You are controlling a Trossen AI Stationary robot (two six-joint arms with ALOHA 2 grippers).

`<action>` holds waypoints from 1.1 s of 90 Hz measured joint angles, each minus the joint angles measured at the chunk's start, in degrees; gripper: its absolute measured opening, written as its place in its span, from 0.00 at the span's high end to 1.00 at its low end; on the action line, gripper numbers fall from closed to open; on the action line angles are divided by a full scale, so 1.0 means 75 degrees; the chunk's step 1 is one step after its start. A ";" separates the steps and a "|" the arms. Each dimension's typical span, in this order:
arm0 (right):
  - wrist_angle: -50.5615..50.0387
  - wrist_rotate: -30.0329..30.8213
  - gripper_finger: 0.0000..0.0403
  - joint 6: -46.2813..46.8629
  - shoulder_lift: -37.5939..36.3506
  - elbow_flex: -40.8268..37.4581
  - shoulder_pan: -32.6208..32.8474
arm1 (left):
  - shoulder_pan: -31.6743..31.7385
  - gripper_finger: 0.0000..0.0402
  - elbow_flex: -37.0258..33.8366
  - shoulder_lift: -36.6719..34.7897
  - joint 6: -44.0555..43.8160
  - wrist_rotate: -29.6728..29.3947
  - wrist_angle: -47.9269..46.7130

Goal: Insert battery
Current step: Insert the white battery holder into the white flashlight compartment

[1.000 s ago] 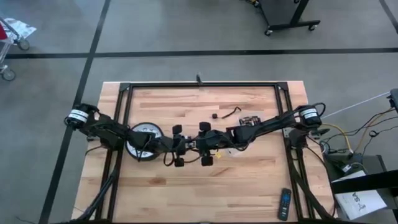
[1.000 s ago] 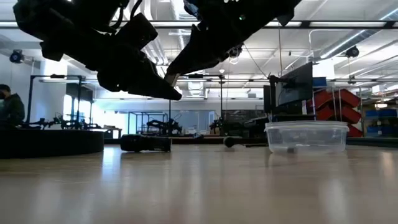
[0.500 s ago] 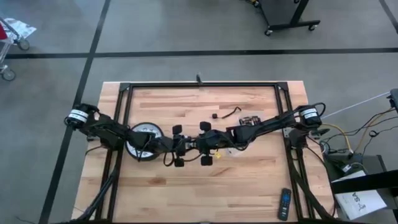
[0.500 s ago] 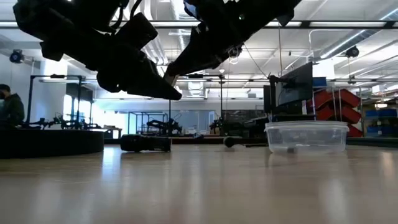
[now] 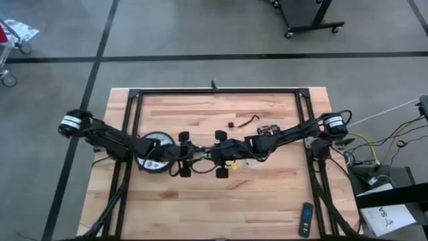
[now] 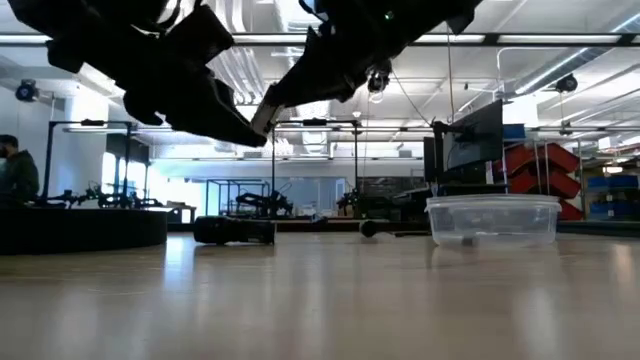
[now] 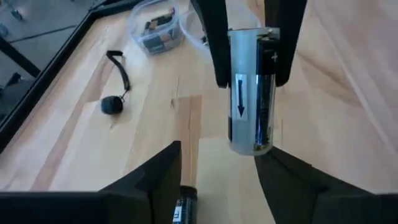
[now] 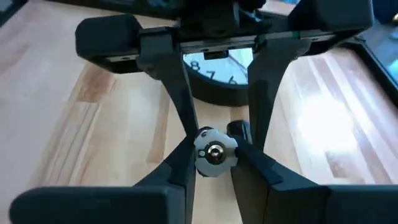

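A silver-and-black battery (image 7: 250, 93) with a printed arrow hangs over the table's middle, with my right gripper (image 5: 206, 158) shut on it. My left gripper (image 5: 195, 159) faces it from the left, open. In the left wrist view the battery's free end (image 7: 252, 144) sits at the mouth of the left gripper (image 7: 217, 155), close to one fingertip; I cannot tell whether they touch. A round clock (image 5: 151, 148) lies face up on the table under the left arm. My right gripper pinches the battery between its two fingers (image 7: 214, 43), on opposite sides of its shell (image 7: 234, 62) at the end toward the right arm. The fingers come slanting down from the table's right and lie along the battery. It is lifted clear of the table, its free end pointing left.
A clear tub (image 5: 270, 130) of batteries stands at the back right, and a black cord with a plug (image 5: 249, 122) lies beside it. A remote (image 5: 305, 219) lies near the front right corner. A small dark cylinder (image 7: 183, 208) lies below the left fingers.
My left gripper has drawn back a little toward the table's left edge and risen slightly, staying open. My right gripper has kept still with the battery.
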 joint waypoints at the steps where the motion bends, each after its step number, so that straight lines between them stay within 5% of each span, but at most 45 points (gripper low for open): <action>1: 0.0001 -0.0001 0.85 0.0001 0.0000 0.0000 0.0000 | 0.0000 0.54 -0.0008 -0.0013 -0.0001 0.0000 0.0003; 51: -0.0880 0.0002 0.83 0.0173 0.0050 -0.0032 -0.0016 | 0.0000 0.64 -0.0091 -0.0097 -0.0543 0.0117 -0.0487; 77: -0.2650 -0.0061 0.84 0.0632 0.0003 0.0171 -0.0020 | -0.0015 0.67 -0.0788 0.0214 -0.0668 0.0195 0.2487; 99: -0.3498 -0.0292 0.81 0.0672 0.0003 0.0414 -0.0020 | -0.0010 0.71 -0.0525 0.2096 -0.0613 0.0155 0.4490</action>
